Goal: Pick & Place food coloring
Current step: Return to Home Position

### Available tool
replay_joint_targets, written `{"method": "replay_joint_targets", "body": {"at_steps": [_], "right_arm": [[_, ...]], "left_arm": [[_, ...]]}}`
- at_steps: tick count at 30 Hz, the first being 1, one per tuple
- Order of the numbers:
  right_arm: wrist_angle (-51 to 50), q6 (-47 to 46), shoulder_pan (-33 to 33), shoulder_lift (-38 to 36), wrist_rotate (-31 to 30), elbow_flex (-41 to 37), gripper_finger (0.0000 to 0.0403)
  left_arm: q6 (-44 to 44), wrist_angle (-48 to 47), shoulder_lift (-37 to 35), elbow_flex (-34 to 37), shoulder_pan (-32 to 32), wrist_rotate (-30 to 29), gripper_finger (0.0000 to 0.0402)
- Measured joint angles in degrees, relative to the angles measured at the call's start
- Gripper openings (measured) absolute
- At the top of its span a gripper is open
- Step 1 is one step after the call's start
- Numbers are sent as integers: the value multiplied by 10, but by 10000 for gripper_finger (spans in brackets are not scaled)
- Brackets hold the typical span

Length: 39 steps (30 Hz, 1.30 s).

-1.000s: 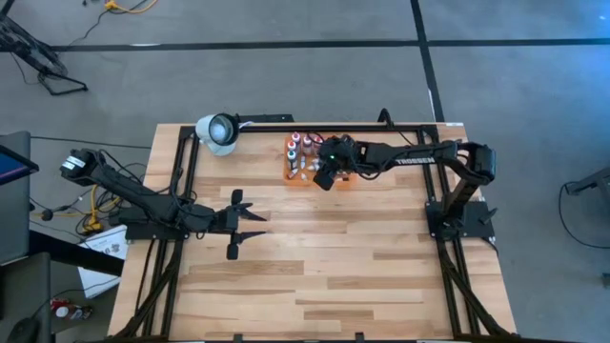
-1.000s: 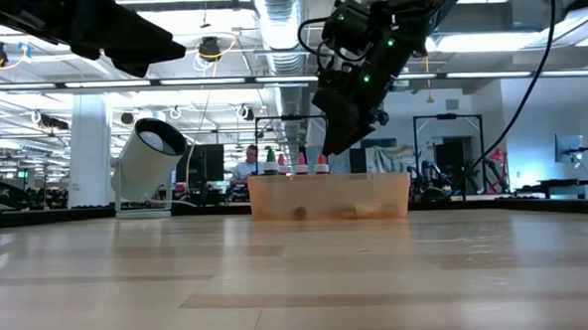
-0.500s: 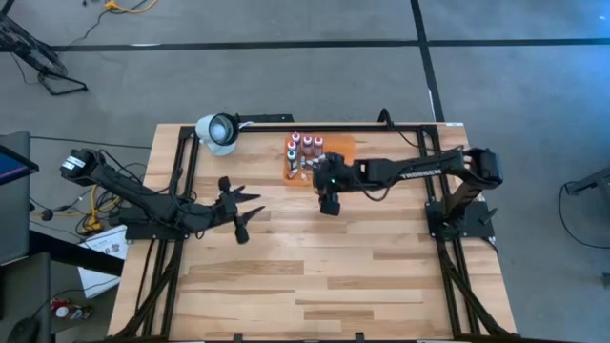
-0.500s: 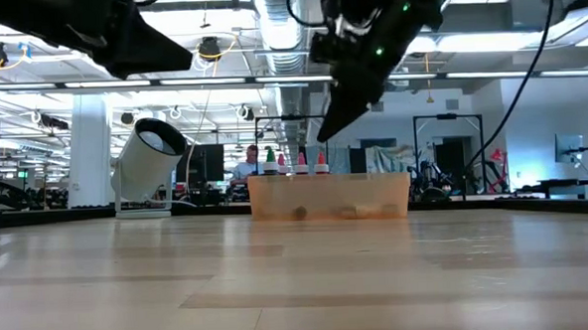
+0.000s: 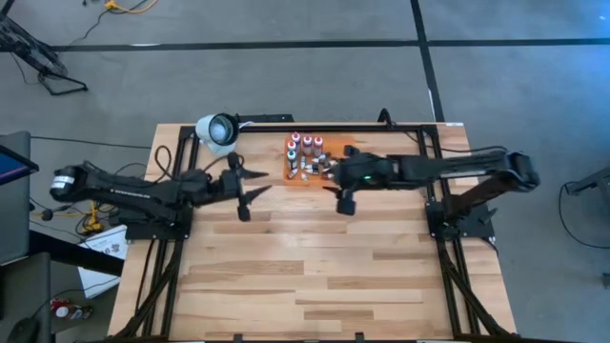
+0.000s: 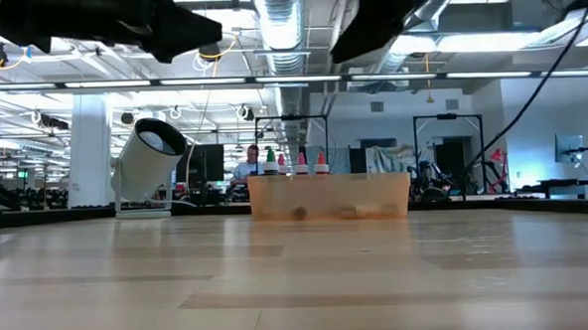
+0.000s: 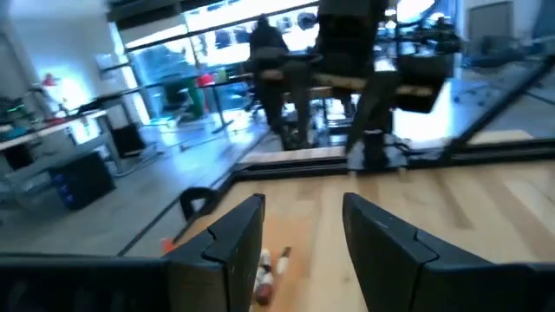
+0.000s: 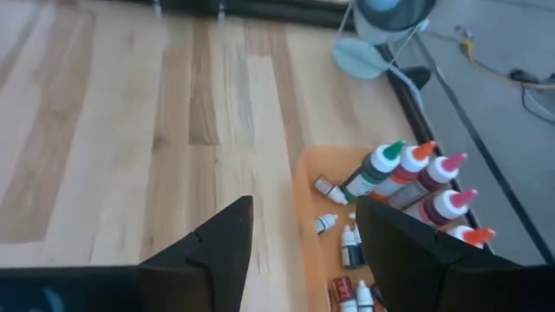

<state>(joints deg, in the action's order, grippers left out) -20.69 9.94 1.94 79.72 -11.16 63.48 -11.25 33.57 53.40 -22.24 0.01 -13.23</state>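
The food coloring [image 5: 305, 155] is a cluster of small bottles on an orange tray [image 5: 335, 149] at the table's far middle. In the right wrist view several color-capped bottles [image 8: 408, 178] stand upright and tiny droppers [image 8: 349, 245] lie beside them. My right gripper [image 8: 303, 238] hangs open and holds nothing, above the wood just near-side of the tray [image 8: 305, 217]. My left gripper [image 5: 250, 192] is to the tray's left, open, pointing level toward the right arm. Its fingers [image 7: 236, 234] have nothing between them.
A white lamp [image 5: 217, 131] stands at the far left corner, close to the left gripper. A black frame rail [image 5: 362, 126] runs along the far edge behind the tray. Bare wooden tabletop [image 5: 315, 267] fills the middle and near side.
My right gripper has come off the tray, rising and drawing back toward the near edge, then a little toward the right. My left gripper has swung toward the far edge, closer to the tray. The bottles have kept still.
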Motion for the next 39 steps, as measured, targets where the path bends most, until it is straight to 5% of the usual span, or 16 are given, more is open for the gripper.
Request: {"method": "replay_joint_targets", "body": {"at_steps": [6, 16, 30, 36, 39], "right_arm": [[47, -21, -21, -154, -6, -139, 187], [296, -11, -57, -432, -6, -387, 173], [297, 26, -131, -624, 28, -476, 166], [283, 28, -134, -666, 26, -498, 164], [271, 36, -134, -686, 22, -501, 164]], "left_arm": [[11, -80, -70, 0, 11, 32, 153], [17, -186, -203, 0, -50, -20, 154], [6, -74, -417, 208, -45, -55, 154], [24, -184, -530, 215, -16, -27, 153], [28, -199, -533, 215, -4, 4, 153]]}}
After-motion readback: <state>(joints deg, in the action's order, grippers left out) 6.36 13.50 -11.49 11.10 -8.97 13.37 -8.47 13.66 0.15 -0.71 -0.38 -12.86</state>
